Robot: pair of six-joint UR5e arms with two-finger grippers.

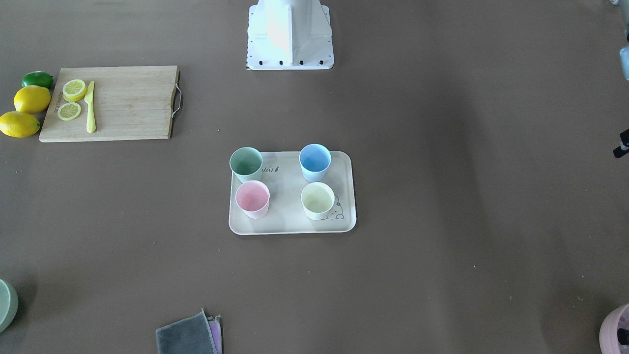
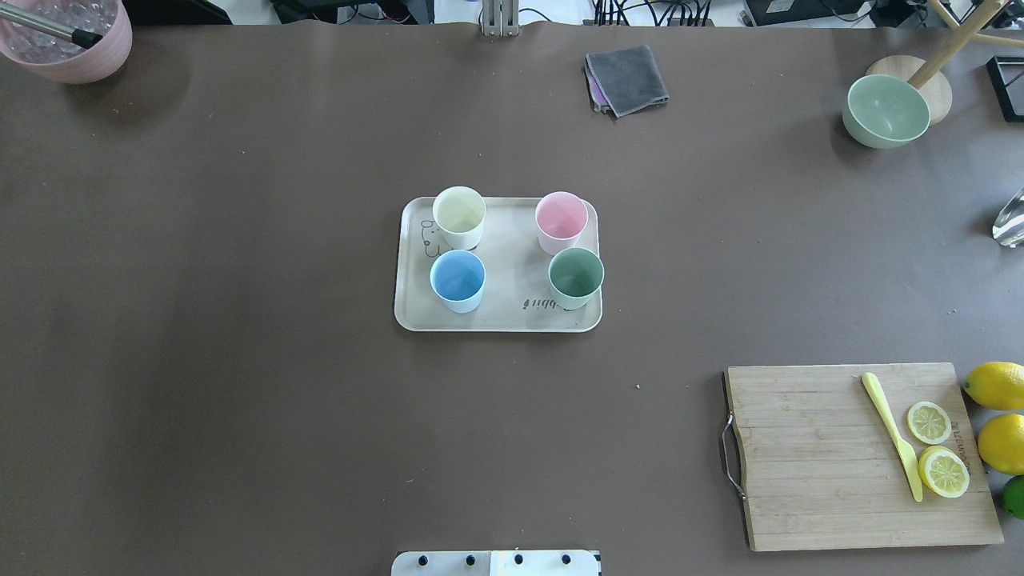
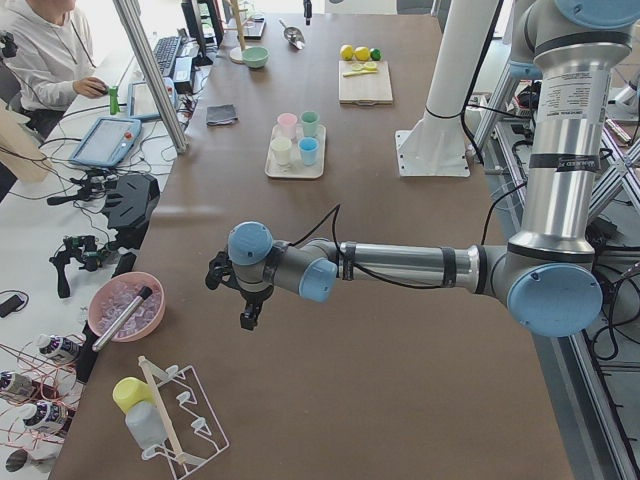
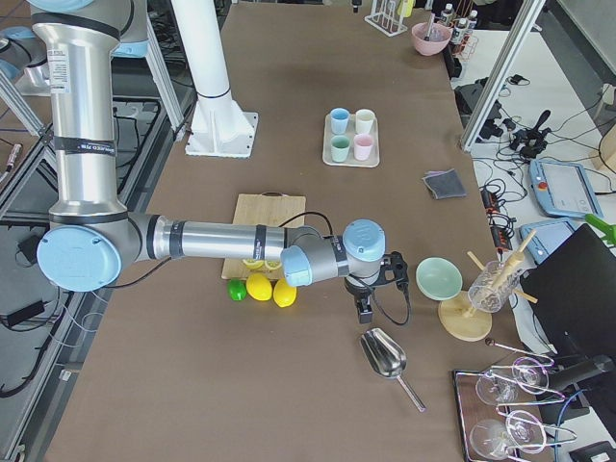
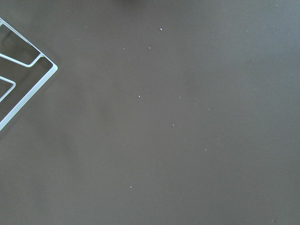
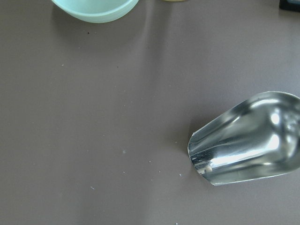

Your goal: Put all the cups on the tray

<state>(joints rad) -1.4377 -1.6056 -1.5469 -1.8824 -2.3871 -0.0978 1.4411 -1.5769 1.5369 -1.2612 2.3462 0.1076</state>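
The beige tray point(image 2: 512, 318) lies at the table's middle. All four cups stand upright on it: pale yellow point(image 2: 459, 216), pink point(image 2: 561, 222), light blue point(image 2: 458, 280) and mint green point(image 2: 576, 277). The front-facing view shows the same tray point(image 1: 290, 224) with the green point(image 1: 246, 164), blue point(image 1: 315, 162), pink point(image 1: 252, 198) and yellow point(image 1: 318, 200) cups. My left gripper point(image 3: 245, 300) hangs over the table's left end, far from the tray. My right gripper point(image 4: 366, 308) hangs over the right end. Both show only in side views, and they are open.
A wooden cutting board point(image 2: 816, 464) with lemon slices and a yellow knife lies near right, with lemons and a lime beside it. A green bowl point(image 2: 886, 110), grey cloth point(image 2: 628, 78) and pink bowl point(image 2: 72, 40) sit at the far edge. A metal scoop point(image 6: 248, 140) lies under my right wrist, a wire rack point(image 5: 18, 79) under my left.
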